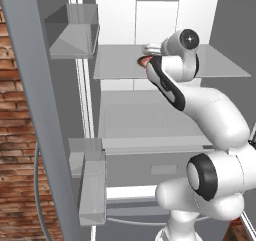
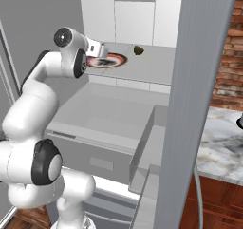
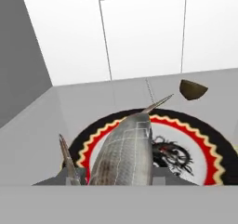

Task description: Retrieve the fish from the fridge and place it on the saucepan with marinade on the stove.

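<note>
The fridge (image 1: 120, 67) stands open, and my arm reaches onto its upper glass shelf. In the hand view the silvery-grey fish (image 3: 125, 148) lies lengthwise between my fingertips (image 3: 69, 169), its pointed end away from me, over a round dish (image 3: 207, 146) with red, black and white rings. My gripper (image 3: 116, 174) is shut on the fish. In the right base view the gripper (image 2: 100, 59) sits at the dish (image 2: 116, 60). The left base view has the dish's red edge (image 1: 145, 61) peeking out behind my hand. The saucepan, marinade and stove are out of view.
A small dark lump (image 3: 193, 89) (image 2: 139, 50) rests on the same shelf behind the dish. Open fridge doors (image 1: 30, 85) (image 2: 199, 81) with bins (image 1: 92, 185) flank me on both sides. A lower shelf and drawer (image 2: 95, 161) lie below, and a marble counter (image 2: 223, 147) is on the right.
</note>
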Robot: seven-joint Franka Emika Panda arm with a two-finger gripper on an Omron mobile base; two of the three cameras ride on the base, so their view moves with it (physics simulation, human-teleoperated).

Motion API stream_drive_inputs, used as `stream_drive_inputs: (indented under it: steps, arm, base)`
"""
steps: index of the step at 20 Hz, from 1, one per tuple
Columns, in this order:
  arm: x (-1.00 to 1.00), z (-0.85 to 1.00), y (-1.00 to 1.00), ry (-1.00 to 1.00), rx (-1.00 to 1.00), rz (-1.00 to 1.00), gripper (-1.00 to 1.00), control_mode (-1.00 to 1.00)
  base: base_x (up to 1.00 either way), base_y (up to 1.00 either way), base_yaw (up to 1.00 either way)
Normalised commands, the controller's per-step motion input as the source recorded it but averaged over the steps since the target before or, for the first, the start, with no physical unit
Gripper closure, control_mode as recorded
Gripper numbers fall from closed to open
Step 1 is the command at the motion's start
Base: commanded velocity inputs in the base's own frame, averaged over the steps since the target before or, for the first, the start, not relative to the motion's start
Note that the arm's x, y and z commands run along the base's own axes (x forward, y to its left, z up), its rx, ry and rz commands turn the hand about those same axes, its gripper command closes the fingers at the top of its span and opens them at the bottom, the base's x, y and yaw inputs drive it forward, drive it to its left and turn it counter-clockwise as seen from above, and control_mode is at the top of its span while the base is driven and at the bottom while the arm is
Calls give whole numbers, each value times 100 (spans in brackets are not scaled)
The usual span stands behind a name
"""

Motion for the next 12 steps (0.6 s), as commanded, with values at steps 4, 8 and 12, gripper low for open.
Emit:
stream_drive_inputs:
  steps: [4,8,12]
  arm:
    - [-60,29,-4,-15,0,0,100,-100]
    - [-53,49,-3,-6,0,0,100,-100]
    - [-59,47,0,0,0,1,100,-100]
  base:
    - [0,0,0]
    - [0,0,0]
    - [0,0,0]
